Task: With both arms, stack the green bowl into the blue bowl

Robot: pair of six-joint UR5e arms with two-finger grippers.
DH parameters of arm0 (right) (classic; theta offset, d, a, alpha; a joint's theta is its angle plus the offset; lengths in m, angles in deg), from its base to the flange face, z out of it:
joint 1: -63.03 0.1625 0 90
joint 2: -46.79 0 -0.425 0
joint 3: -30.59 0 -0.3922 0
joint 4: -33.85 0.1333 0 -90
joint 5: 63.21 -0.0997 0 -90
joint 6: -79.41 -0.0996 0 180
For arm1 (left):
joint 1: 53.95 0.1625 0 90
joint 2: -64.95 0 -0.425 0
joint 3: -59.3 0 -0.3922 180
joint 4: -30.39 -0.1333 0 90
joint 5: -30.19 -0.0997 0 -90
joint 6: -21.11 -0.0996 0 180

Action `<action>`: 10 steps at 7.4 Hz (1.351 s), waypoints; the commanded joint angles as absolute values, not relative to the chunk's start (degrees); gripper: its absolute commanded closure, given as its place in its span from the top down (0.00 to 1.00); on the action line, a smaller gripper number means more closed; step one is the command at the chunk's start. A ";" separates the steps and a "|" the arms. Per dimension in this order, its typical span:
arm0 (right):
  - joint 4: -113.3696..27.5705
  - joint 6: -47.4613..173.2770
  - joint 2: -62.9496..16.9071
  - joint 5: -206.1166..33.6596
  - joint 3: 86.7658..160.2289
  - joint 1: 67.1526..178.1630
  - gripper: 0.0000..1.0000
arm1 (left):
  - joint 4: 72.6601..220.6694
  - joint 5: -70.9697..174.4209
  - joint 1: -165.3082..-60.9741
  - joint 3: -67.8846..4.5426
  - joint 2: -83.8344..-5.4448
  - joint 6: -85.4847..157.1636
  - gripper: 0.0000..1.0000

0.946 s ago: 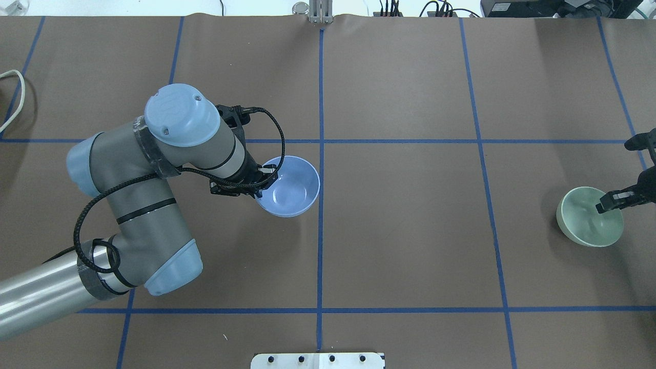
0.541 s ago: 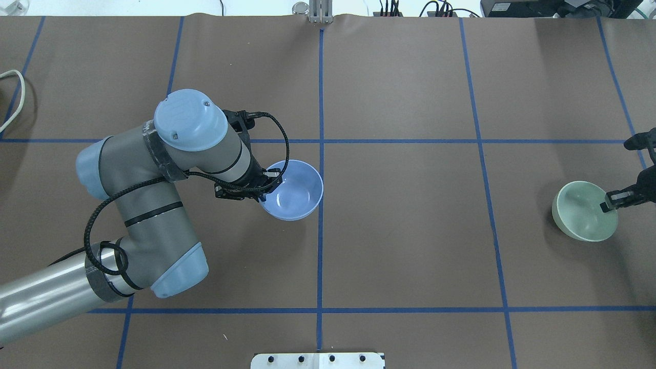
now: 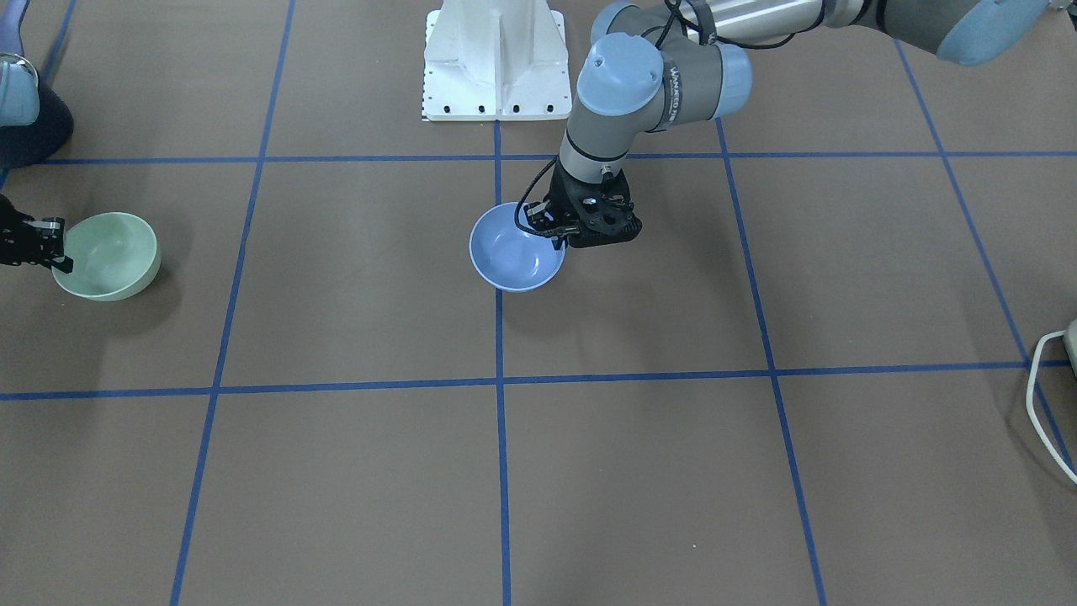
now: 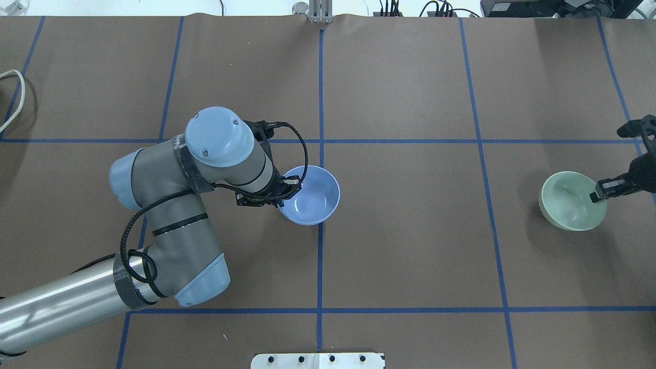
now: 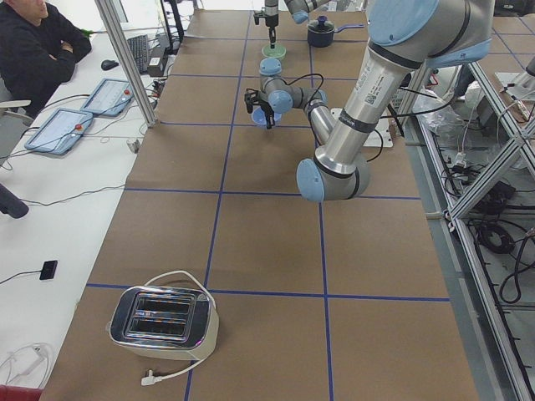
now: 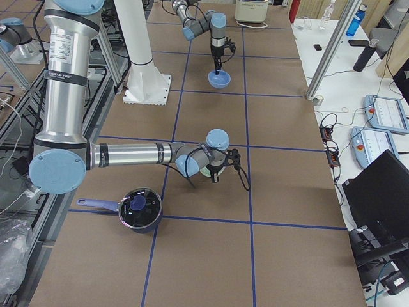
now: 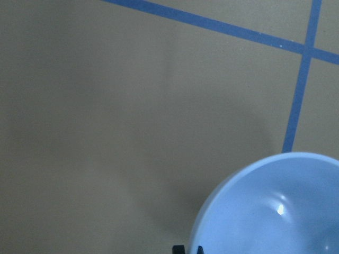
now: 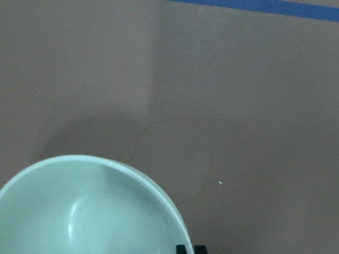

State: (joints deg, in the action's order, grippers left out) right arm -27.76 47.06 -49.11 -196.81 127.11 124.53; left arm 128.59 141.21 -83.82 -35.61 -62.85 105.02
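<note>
Blue bowl (image 4: 313, 199), green bowl (image 4: 568, 202) inward, rim-pinched: left end effector (image 4: 288, 185), right end effector (image 4: 596, 196).

Both bowls have moved inward: the blue bowl (image 4: 311, 195) now straddles the centre tape line (image 4: 320, 102), and the green bowl (image 4: 571, 201) has moved left, perhaps lifted slightly.

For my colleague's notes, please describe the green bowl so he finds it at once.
On the brown table with blue lines, go to the robot's right end. There the right pincer grips the rim of the green bowl. Its pale mint colour sets it apart from the blue bowl mid-table.
</note>
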 commanded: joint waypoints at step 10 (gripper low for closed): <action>-41.83 45.75 -40.14 -198.91 131.40 127.19 0.00 | 133.22 138.91 -82.60 -30.96 -64.77 106.71 0.51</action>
